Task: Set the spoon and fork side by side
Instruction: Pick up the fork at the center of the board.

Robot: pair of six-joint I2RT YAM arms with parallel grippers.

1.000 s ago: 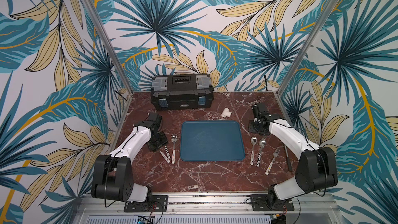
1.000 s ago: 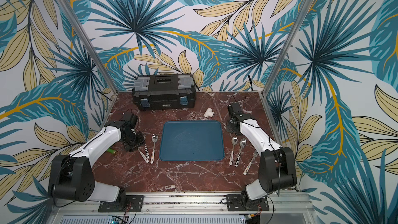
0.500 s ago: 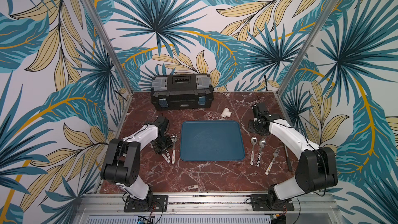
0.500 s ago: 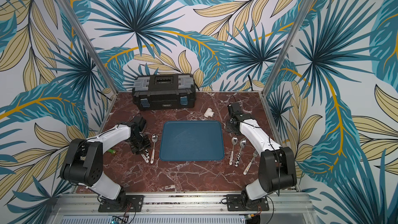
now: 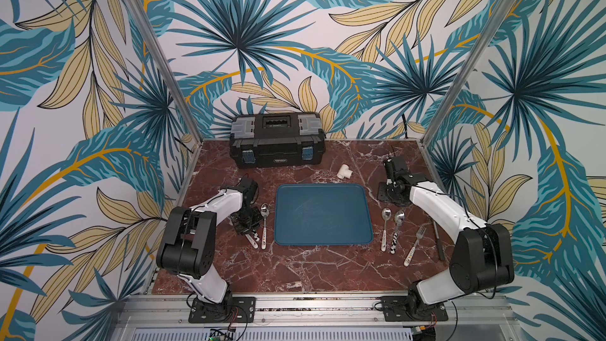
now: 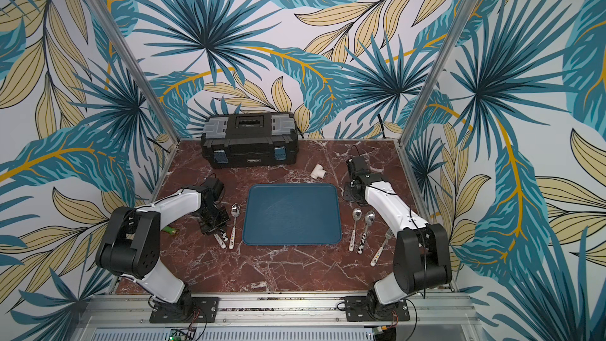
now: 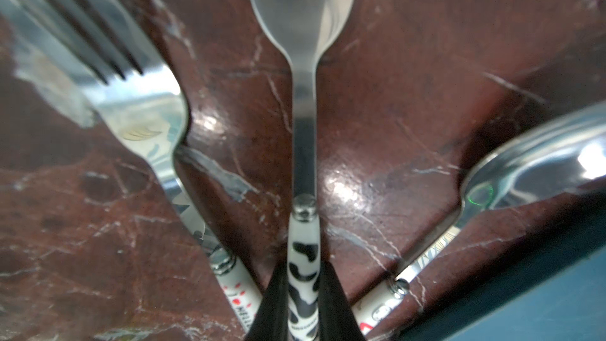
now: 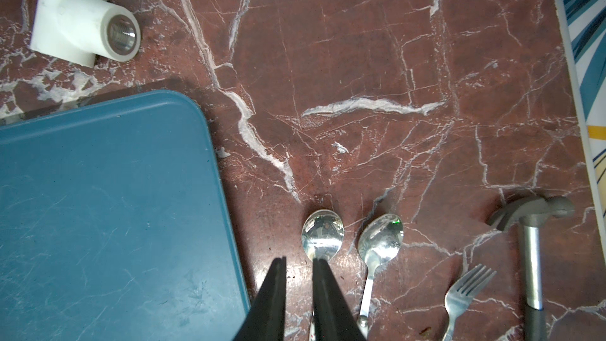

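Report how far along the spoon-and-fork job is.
Done: nothing finished yet. In hand: the left hand grips the cow-patterned spoon by its handle, between a fork and another spoon. Left: lay it parallel beside the fork and let go. The right hand holds nothing.

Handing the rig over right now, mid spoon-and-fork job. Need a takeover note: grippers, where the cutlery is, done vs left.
Left gripper: shut on the handle of the cow-pattern spoon.
Right gripper: fingers slightly apart, empty, over the right-side spoon, not on the job.
Things: the fork lies close beside the gripped spoon. A second spoon lies on its other side, next to the blue tray.
Done: spoon gripped. I cannot tell whether it is lifted.
Left: lay it parallel to the fork and release.
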